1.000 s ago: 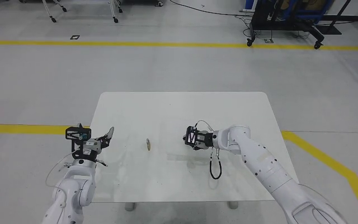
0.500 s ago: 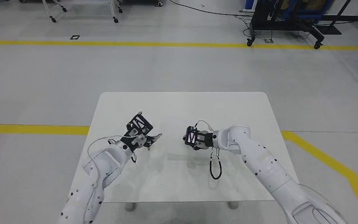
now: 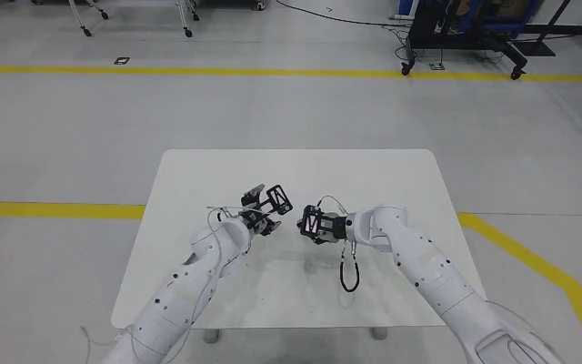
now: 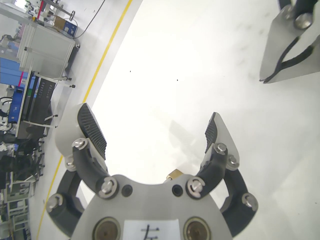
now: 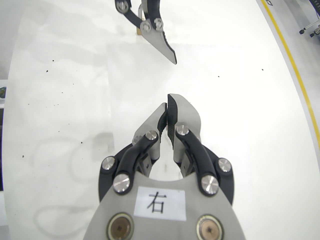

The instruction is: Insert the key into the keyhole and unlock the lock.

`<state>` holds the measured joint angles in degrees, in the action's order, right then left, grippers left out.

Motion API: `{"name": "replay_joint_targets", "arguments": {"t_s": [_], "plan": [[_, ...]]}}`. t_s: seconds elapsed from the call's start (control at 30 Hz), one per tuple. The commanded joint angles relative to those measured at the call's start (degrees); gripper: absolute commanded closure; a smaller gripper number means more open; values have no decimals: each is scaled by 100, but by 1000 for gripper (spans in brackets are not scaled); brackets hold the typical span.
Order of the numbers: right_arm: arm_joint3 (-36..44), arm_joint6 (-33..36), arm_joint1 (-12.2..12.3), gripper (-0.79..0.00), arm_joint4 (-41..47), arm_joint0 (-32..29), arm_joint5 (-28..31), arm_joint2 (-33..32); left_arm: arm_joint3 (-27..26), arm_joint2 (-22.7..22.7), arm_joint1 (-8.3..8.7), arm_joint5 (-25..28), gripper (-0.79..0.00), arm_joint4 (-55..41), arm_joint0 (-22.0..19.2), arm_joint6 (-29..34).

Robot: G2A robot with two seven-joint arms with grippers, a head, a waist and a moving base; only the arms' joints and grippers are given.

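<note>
The left gripper hangs over the middle of the white desk, near the centre of the top view, with its fingers spread wide around nothing. The right gripper is just to its right and faces it, tips near but apart. Its fingers are closed pad against pad, and I cannot tell whether anything thin sits between them. The brass lock lies on the desk under the left gripper, behind its fingers in the right wrist view. A corner of it peeks out beside that gripper's base in the left wrist view.
</note>
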<state>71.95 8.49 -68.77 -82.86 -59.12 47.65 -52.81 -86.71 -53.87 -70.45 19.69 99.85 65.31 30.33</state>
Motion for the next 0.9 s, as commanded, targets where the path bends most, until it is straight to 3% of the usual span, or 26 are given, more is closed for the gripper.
{"name": "replay_joint_targets", "arguments": {"t_s": [0.0,0.3,0.57,0.63,0.87], "plan": [[33,-125,27,0,-33,-48,-10,-64,132,68,-31,-37,-785,-39,-35,59],[30,-993,145,0,64,-254,91,-419,497,357,-176,-160,-785,51,-302,514],[-268,-1863,264,0,530,-419,514,-869,718,480,-274,-432,-785,229,-448,485],[-308,-1916,282,0,570,-428,610,-922,603,318,-272,-678,-785,96,-413,302],[-308,-1916,282,0,570,-428,610,-922,603,318,-272,-678,-785,96,-413,302]]}}
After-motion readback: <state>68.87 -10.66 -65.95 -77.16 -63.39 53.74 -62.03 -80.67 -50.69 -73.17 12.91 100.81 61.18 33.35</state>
